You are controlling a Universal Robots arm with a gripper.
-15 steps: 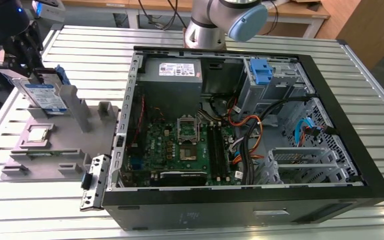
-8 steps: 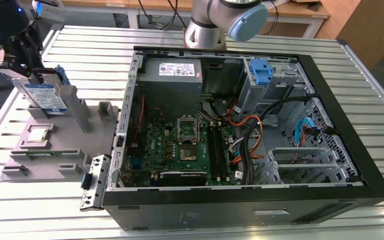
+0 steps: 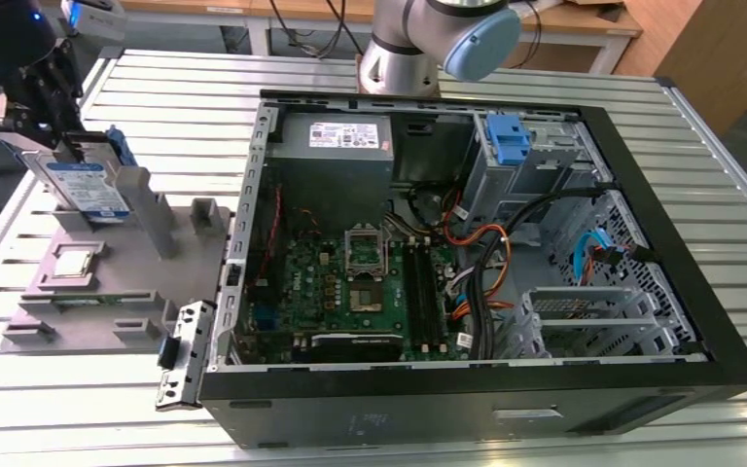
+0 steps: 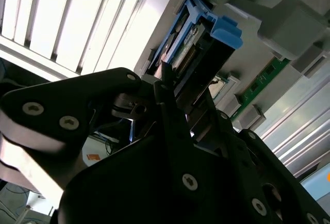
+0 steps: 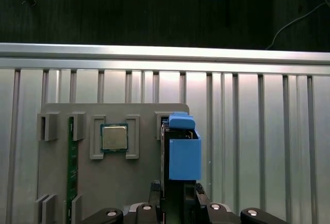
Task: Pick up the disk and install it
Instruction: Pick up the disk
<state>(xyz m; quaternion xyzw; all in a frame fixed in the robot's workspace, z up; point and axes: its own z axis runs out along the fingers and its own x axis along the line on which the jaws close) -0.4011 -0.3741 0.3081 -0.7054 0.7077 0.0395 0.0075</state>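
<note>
Gripper (image 3: pixel 65 141) at the top of the disk (image 3: pixel 85 185), which stands on edge at the holder.

Nearest to the wrist, the gripper sits over the disk's upper end; whether it is clamped on or merely around it I cannot tell. The disk stands at a slot of the grey holder (image 3: pixel 101 292) on the slatted desk (image 3: pixel 36 428). Its long axis looks close to upright, and its labelled face is turned toward the exterior camera. In the first wrist view its blue carrier end (image 5: pixel 184 154) points up at the wrist. Beyond, toward the exterior view's right, lies the open computer case (image 3: pixel 665 195). The risk, as I judge it, is a shallow or off-centre hold. That could let the disk cock against the holder's posts and bind, or slip free. Loose cables (image 3: pixel 484 253) inside the case could also snag it.
</note>
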